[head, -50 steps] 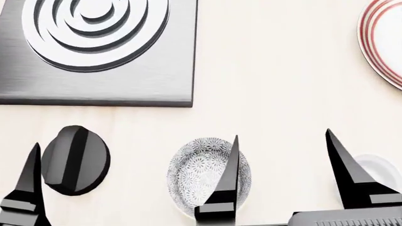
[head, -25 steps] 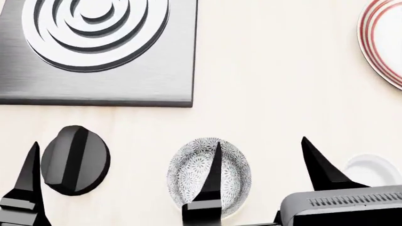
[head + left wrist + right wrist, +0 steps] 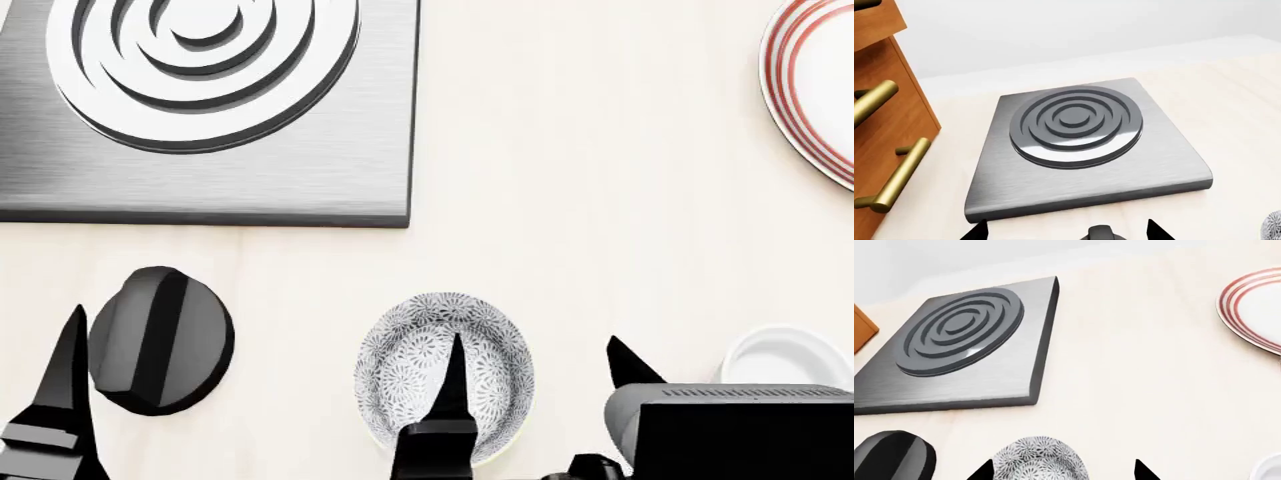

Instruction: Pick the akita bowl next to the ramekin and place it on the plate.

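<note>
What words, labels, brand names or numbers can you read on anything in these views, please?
None: no text shows on the akita bowl, ramekin, plate, burner plate, black knob or drawer fronts.

Matte black pointed fingers rise at the head view's lower edge; lower right, a dark-grey boxy housing carries ribbed vent slots.

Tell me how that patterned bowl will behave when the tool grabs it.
The akita bowl looks rigid and ceramic-like, so probably stiff yet chippable. Its glossy curved wall may slip between narrow fingertips. Deep and round, it probably won't tip easily.
</note>
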### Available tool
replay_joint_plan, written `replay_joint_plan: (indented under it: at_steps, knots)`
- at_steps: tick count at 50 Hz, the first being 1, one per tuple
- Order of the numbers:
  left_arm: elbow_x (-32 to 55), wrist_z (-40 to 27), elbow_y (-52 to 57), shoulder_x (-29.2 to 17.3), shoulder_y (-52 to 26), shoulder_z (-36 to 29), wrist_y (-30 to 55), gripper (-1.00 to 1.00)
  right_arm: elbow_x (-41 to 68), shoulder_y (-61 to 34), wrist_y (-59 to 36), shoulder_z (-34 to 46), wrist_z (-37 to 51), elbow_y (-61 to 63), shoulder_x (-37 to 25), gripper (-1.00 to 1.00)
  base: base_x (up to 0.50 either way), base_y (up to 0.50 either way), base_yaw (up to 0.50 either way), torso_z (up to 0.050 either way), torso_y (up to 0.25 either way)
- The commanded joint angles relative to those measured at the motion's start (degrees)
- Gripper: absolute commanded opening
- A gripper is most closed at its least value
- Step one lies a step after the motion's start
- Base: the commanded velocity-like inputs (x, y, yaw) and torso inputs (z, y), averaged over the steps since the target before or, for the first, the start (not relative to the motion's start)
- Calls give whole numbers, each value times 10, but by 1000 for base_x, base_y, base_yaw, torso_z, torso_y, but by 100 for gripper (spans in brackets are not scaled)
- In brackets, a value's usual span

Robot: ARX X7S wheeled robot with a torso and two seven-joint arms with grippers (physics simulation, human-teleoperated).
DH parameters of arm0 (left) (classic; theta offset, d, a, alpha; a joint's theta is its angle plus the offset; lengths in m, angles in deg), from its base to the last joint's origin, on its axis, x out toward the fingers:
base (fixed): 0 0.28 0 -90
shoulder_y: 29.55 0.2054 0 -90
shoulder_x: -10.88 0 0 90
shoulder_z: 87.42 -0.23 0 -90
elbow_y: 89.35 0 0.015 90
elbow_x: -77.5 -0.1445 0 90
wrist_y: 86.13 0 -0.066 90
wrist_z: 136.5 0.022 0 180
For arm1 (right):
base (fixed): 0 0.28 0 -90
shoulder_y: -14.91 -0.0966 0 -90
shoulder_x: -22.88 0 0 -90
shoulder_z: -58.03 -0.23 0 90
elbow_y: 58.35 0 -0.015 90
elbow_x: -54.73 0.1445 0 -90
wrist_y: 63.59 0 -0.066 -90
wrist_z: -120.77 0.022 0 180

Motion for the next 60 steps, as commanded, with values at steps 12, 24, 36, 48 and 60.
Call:
replay_joint_plan:
  at_steps: [12, 24, 36, 48, 60]
  knots:
    - [-3, 16, -1, 10, 1, 14, -7, 100, 2, 42, 42, -7, -61, -62, 26, 100, 0, 0, 0, 0, 0]
    - [-3, 14, 1, 9, 2, 12, -8, 100, 14, 58, 61, -9, -79, -84, 28, 100, 0, 0, 0, 0, 0]
    - [-3, 13, 3, 7, -1, 11, -9, 100, 22, 62, 65, -9, -91, -101, 35, 100, 0, 0, 0, 0, 0]
    - [-7, 15, 0, 7, 4, 7, -13, 100, 25, 68, 69, -8, -107, -126, 44, 100, 0, 0, 0, 0, 0]
    - [-4, 16, -2, 7, 0, 7, -13, 100, 26, 73, 71, -5, -122, -151, 54, 100, 0, 0, 0, 0, 0]
